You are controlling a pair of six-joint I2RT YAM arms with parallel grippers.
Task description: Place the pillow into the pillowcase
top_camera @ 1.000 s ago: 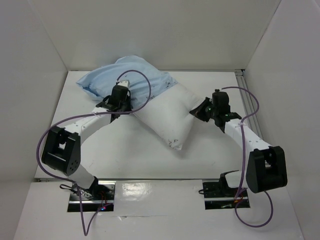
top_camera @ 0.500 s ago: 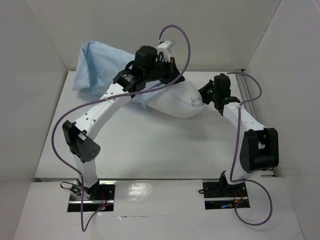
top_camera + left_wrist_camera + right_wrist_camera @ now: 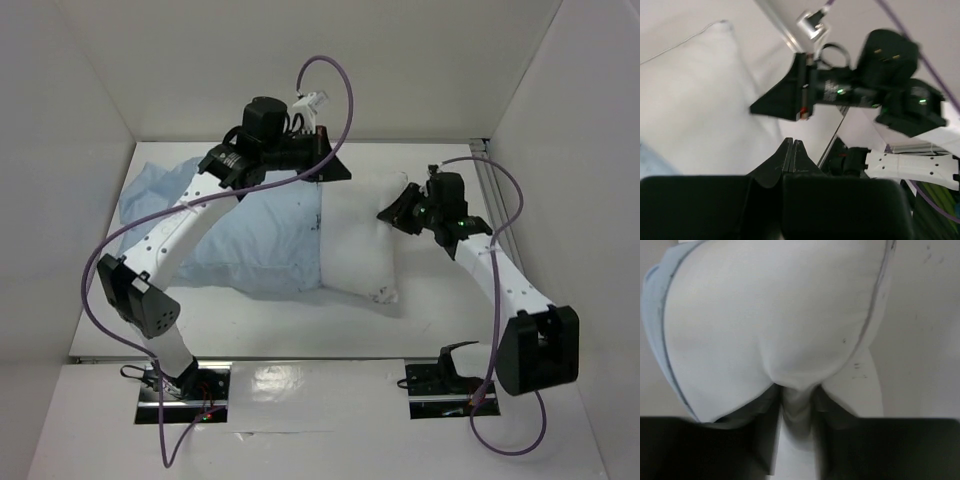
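1. Your top camera sits above and behind the arm bases, looking down on the whole table [image 3: 250, 330] from pretty far off.
2. Your left wrist cam looks out past the left gripper [image 3: 793, 146], facing the right gripper [image 3: 760, 106] at close range.
3. Your right wrist cam is jammed right up against the pillow [image 3: 775, 315], which fills most of its frame.
4. All three views share that exposed end of the pillow; only the top one takes in both arms.
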